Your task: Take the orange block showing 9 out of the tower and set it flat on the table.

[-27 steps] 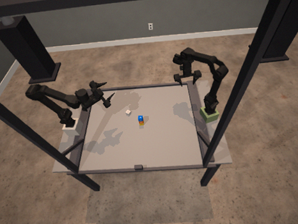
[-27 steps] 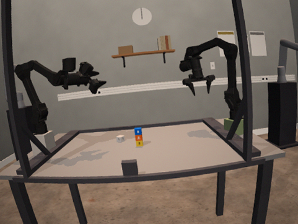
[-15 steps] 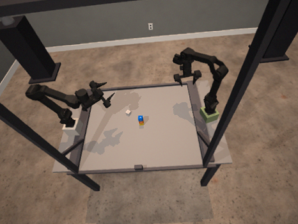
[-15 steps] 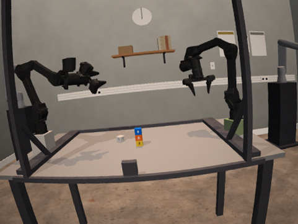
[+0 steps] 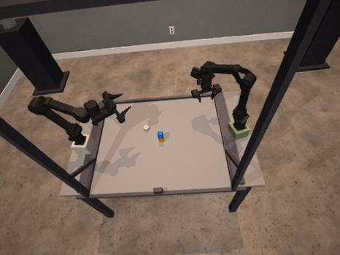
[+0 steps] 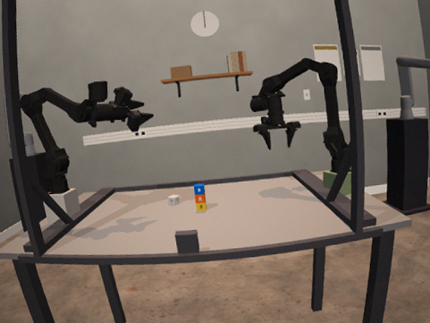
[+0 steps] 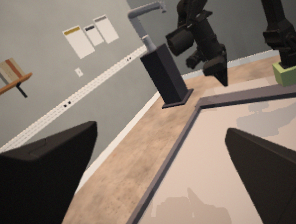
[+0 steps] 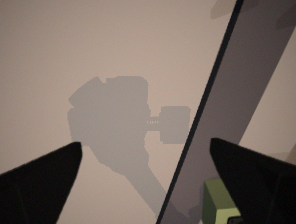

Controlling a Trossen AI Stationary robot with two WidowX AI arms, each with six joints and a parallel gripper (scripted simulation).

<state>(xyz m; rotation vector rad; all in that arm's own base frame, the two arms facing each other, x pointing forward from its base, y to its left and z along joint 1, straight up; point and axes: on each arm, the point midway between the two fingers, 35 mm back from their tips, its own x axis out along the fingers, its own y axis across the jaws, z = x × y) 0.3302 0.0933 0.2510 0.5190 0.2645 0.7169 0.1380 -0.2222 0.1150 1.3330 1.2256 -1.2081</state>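
Note:
A small tower [image 5: 160, 136] of three blocks stands near the middle of the table. In the exterior view it shows a blue block [image 6: 199, 189] on top, the orange block [image 6: 200, 198] in the middle and a yellow block [image 6: 200, 206] at the bottom. My left gripper [image 5: 120, 106] [image 6: 140, 113] is open and empty, held high over the table's far left part and pointing sideways. My right gripper [image 5: 206, 93] [image 6: 277, 137] is open and empty, pointing down high above the far right corner. Both are far from the tower.
A white block [image 5: 146, 127] [image 6: 174, 199] lies on the table a little to the left of the tower. A dark raised rim [image 5: 223, 128] runs round the table. A small dark box [image 6: 187, 241] sits at the front edge. Frame posts [image 6: 350, 106] stand at the front corners.

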